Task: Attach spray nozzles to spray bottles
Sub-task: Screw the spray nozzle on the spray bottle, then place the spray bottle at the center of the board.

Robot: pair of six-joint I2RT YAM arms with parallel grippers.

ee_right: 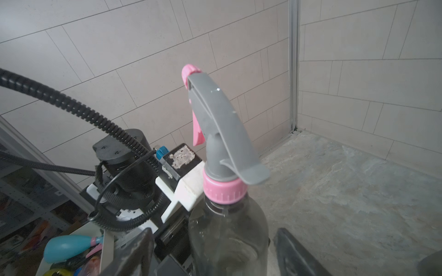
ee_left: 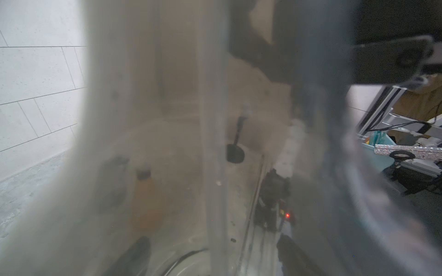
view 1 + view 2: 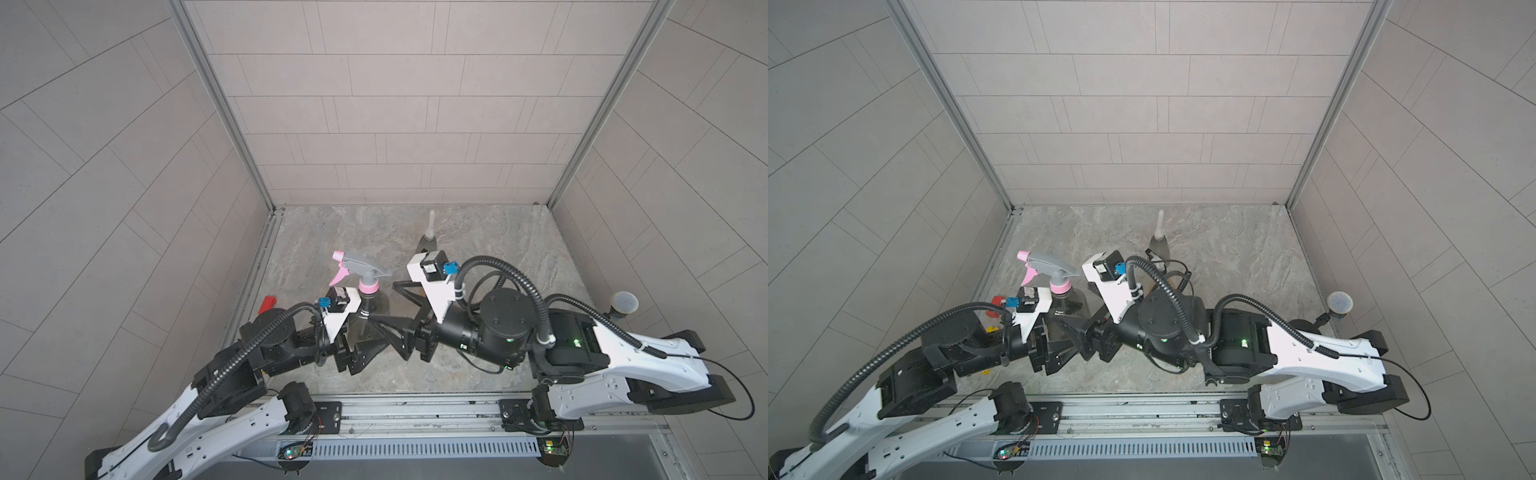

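On the marbled table (image 3: 507, 249), in both top views: smoky grey bottle (image 3: 376, 306) (image 3: 1073, 306) upright, left of centre, with pink-and-grey nozzle (image 3: 360, 268) (image 3: 1049, 266) seated on its neck, spout turned leftward. Around the bottle's lower body, left gripper (image 3: 362, 334) (image 3: 1059, 337) closed on it from the near-left side. From the opposite side, right gripper (image 3: 384, 302) spread wide, one finger on either side of the same bottle. Farther back, second grey bottle (image 3: 429, 243) (image 3: 1160, 246) upright, with a pale piece on top. Near the table's left edge, red block (image 3: 268, 304) (image 3: 996, 301).

Left wrist view: blurred translucent wall of smoky grey bottle (image 2: 167, 107) filling nearly the whole picture, thin dip tube (image 2: 215, 143) inside. Fingertips dimly visible at the lower edge. Dimly through the wall, orange bottle (image 2: 146, 203) with a dark top.

Right wrist view: pink-and-grey nozzle (image 1: 215, 124) on the neck of smoky grey bottle (image 1: 227, 239). At the lower edge, right gripper (image 1: 212, 231) with fingers (image 1: 136, 253) parted, neither pressed against the bottle's sides.
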